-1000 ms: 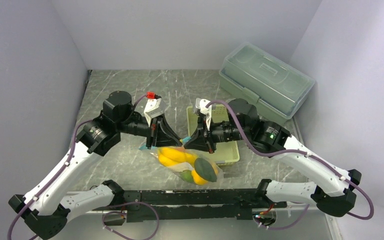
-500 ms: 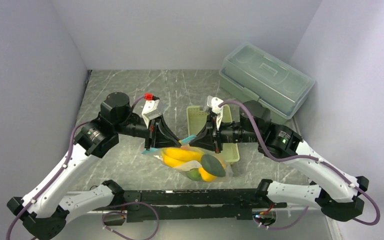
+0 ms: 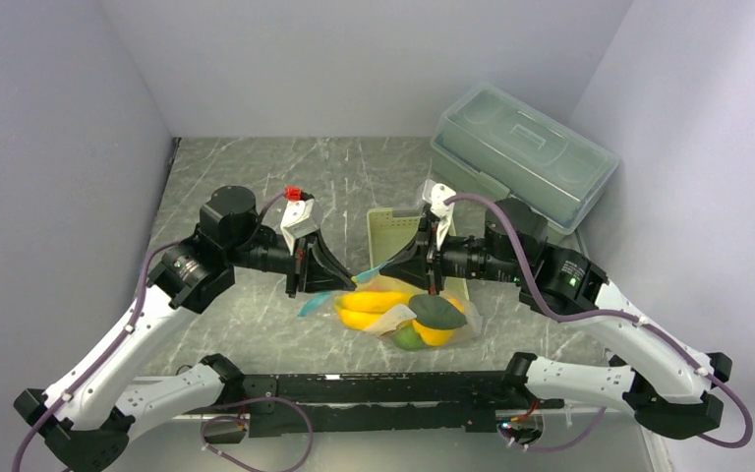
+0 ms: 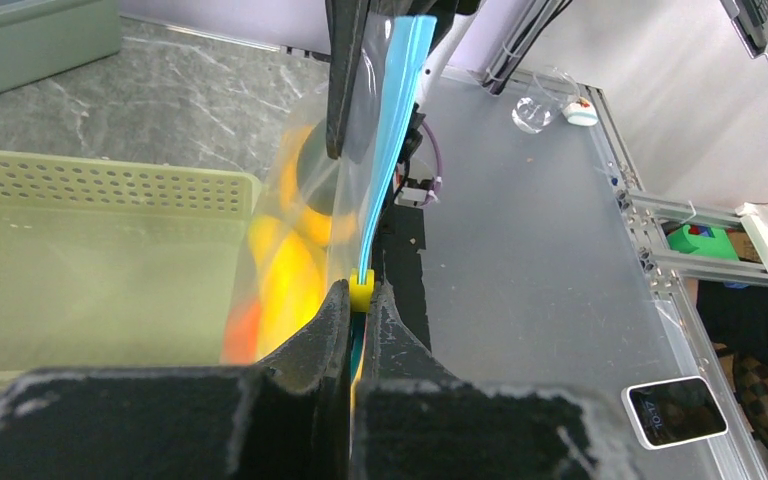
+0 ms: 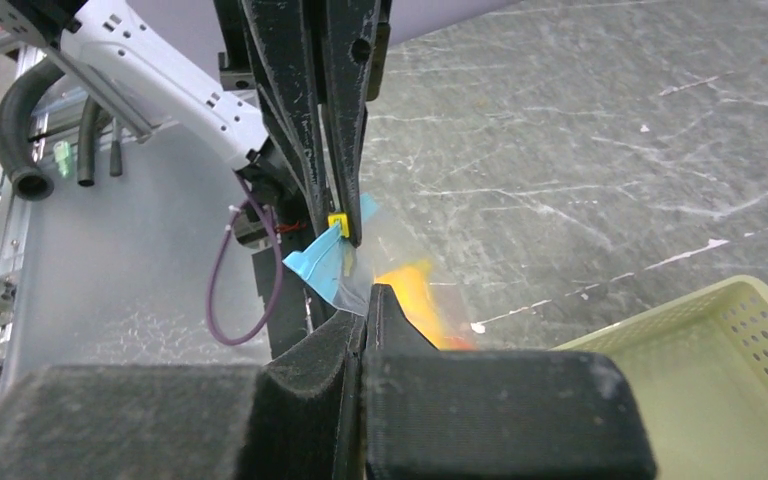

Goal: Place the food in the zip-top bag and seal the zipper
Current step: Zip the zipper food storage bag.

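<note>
The zip-top bag [image 3: 393, 320] hangs between my two grippers above the table's front. It holds the food: yellow bananas [image 3: 372, 303], a dark green avocado [image 3: 437, 312], a bumpy green fruit [image 3: 408, 338] and a yellow-orange pepper [image 3: 439, 333]. My left gripper [image 3: 352, 277] is shut on the light blue zipper [image 4: 392, 130] at its yellow slider [image 4: 361, 293]. My right gripper [image 3: 372, 275] is shut on the bag's mouth edge, tip to tip with the left one. In the right wrist view the right gripper [image 5: 368, 297] pinches the clear plastic just below the slider [image 5: 337, 220] and a blue corner [image 5: 318, 265].
The pale green basket [image 3: 390, 228] stands behind the bag; it also shows in the left wrist view [image 4: 110, 180] and the right wrist view [image 5: 730, 330]. A large translucent lidded box [image 3: 523, 152] sits at the back right. A black rail [image 3: 374, 388] runs along the table's near edge.
My right arm has pulled to the right, taking the bag and food with it. The left gripper has stayed about where it was. A blue end of the zipper now trails to its left.
</note>
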You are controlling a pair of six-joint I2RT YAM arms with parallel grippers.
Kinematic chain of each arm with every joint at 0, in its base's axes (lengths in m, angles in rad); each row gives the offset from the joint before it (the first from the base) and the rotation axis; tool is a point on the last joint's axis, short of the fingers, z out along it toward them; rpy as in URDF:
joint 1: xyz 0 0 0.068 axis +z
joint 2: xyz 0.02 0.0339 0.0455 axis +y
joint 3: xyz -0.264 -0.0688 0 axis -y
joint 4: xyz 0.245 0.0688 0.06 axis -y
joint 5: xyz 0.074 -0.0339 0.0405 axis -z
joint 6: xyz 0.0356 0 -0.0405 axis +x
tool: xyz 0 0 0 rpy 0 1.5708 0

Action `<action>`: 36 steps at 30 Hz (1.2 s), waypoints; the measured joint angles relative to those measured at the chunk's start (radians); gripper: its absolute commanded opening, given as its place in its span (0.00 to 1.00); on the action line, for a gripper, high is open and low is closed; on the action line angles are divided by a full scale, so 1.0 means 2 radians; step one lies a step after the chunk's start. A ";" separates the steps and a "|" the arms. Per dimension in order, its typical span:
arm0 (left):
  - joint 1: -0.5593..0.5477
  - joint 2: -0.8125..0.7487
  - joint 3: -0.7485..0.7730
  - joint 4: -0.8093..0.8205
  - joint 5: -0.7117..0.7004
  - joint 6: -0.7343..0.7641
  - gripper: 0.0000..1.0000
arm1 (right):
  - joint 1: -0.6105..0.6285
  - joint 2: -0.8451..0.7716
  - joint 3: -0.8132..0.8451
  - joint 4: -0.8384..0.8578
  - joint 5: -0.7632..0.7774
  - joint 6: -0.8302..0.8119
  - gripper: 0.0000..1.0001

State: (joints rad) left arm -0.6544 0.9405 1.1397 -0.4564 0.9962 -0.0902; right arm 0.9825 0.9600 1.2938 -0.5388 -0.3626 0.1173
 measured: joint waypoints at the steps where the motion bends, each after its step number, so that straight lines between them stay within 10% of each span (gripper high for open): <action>1: 0.000 -0.001 -0.001 0.001 -0.001 0.000 0.00 | 0.000 0.000 0.002 0.000 0.006 0.001 0.00; 36: -0.001 -0.047 -0.010 -0.056 -0.137 0.018 0.00 | 0.000 -0.001 0.116 -0.067 0.121 0.005 0.00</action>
State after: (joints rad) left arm -0.6563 0.8474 1.1194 -0.5682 0.7231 -0.0544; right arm 0.9825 0.9588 1.5265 -0.6720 -0.1196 0.1268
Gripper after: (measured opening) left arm 0.033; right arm 0.010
